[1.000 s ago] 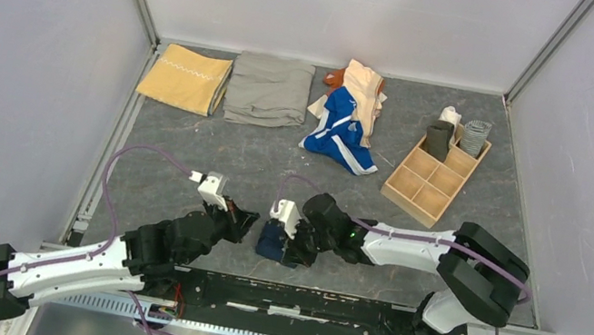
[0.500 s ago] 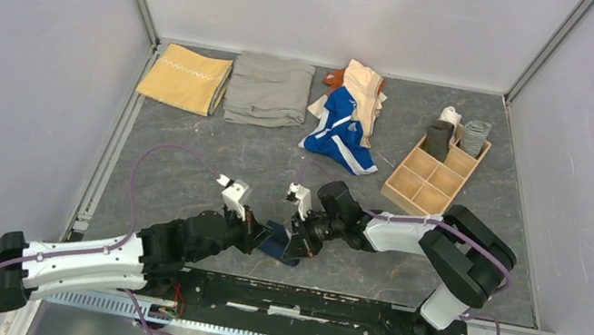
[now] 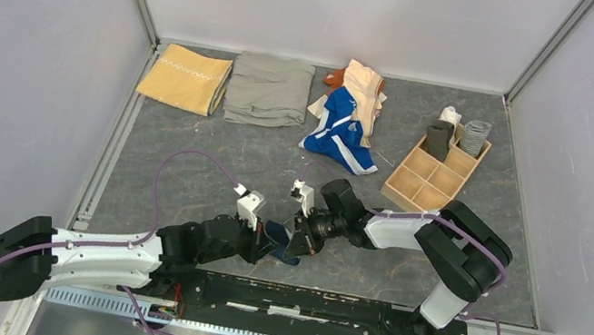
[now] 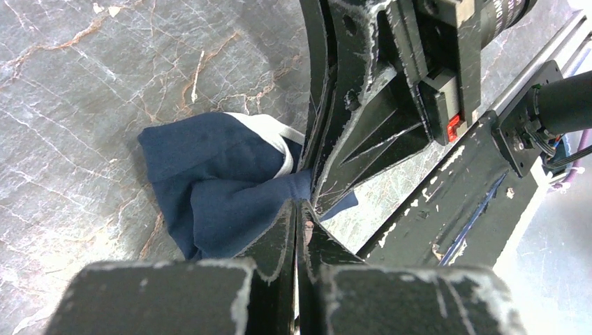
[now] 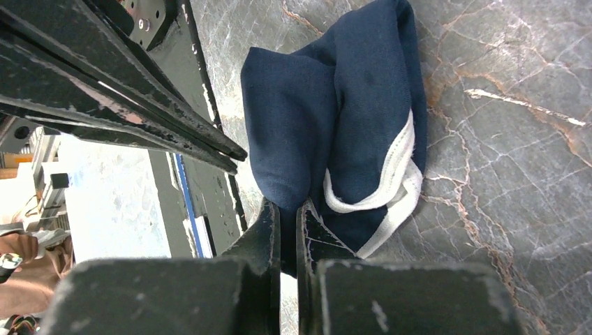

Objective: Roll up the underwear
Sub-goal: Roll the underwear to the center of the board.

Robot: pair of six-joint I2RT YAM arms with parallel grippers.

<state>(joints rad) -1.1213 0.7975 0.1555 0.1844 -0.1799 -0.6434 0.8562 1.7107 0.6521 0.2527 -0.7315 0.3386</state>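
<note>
Navy underwear (image 3: 280, 244) low near front edge of table (image 3: 184, 157), between your arms, bunched, not yet tight roll. Left gripper (image 4: 299, 206) hovers shut and empty by one fold, right gripper (image 5: 286, 206) clamps another, jaws together on cloth. Pile of other pieces (image 3: 346, 116) at back waits; most rolling looks ahead of you.

Grey marbled table (image 3: 184, 157) carries, along its far edge: yellow cloth (image 3: 185, 79), grey cloth (image 3: 269, 90), underwear pile (image 3: 345, 121), wooden tray (image 3: 426, 179). Navy briefs (image 4: 216, 174) rest near the front edge.
</note>
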